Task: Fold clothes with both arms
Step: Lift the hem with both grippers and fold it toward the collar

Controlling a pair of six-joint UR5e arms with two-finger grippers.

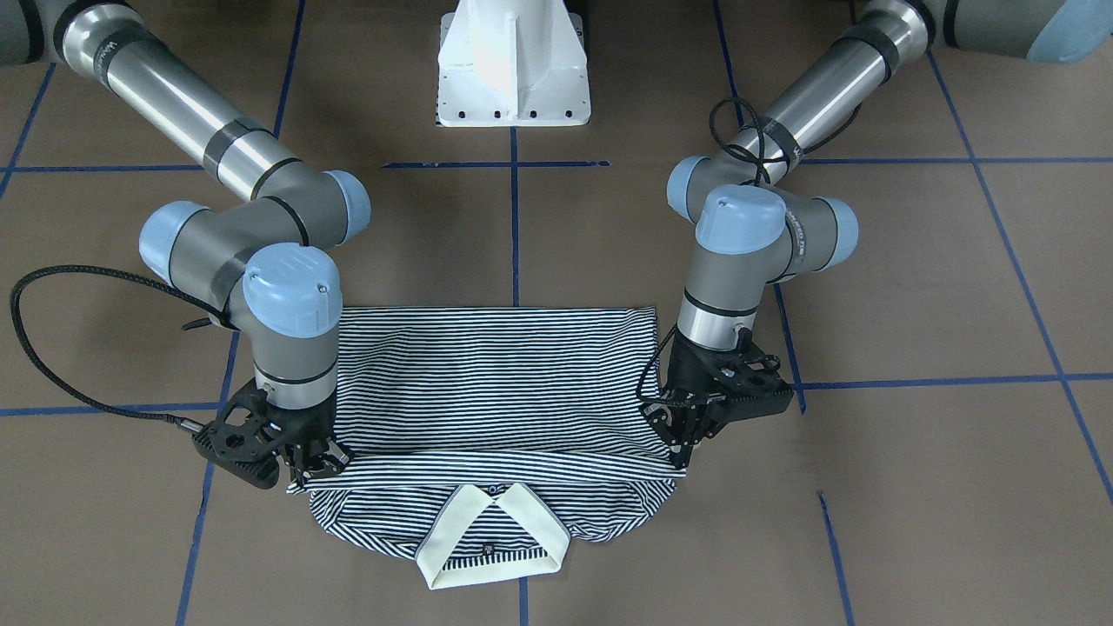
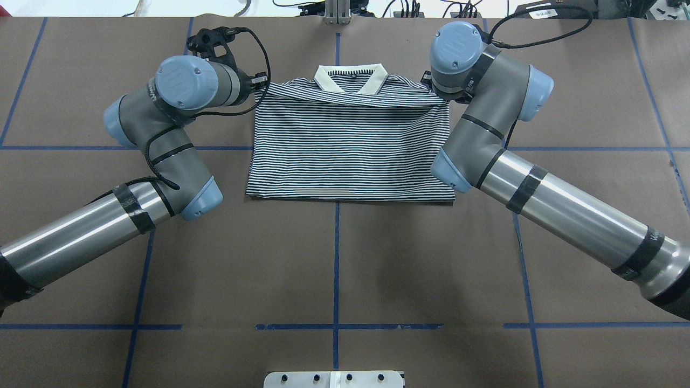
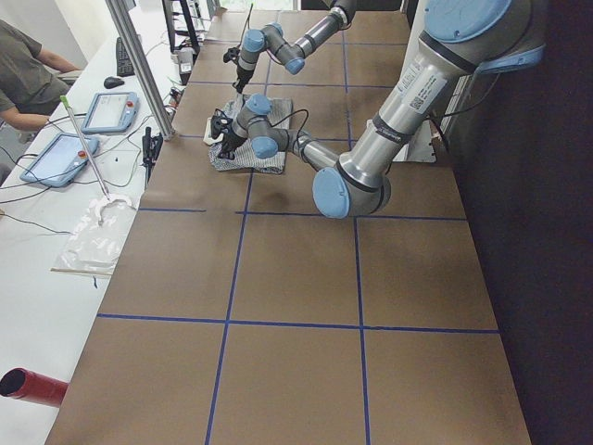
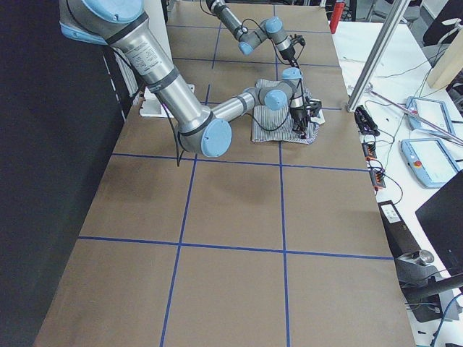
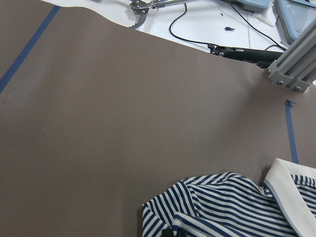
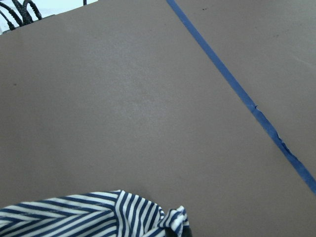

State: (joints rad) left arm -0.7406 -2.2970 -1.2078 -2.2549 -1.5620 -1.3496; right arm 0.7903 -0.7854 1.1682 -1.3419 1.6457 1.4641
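The striped polo shirt point(image 1: 496, 374) lies on the brown table, folded over so a straight hem edge runs just below the cream collar point(image 1: 491, 539). My left gripper point(image 1: 681, 458) is shut on that edge at one corner, low on the table. My right gripper point(image 1: 304, 474) is shut on the other corner. In the overhead view the shirt point(image 2: 350, 151) lies between both wrists; the left gripper point(image 2: 257, 89) touches its far corner, and the right gripper is hidden under its wrist. Each wrist view shows a bunched striped corner point(image 5: 222, 207) point(image 6: 98, 212), the left one with part of the collar too.
The white pedestal base point(image 1: 513, 65) stands on the robot's side of the table. Blue tape lines point(image 2: 336, 258) cross the brown table cover. A side bench with tablets point(image 3: 109, 111) and a seated person point(image 3: 23, 74) runs along the far edge beyond the collar.
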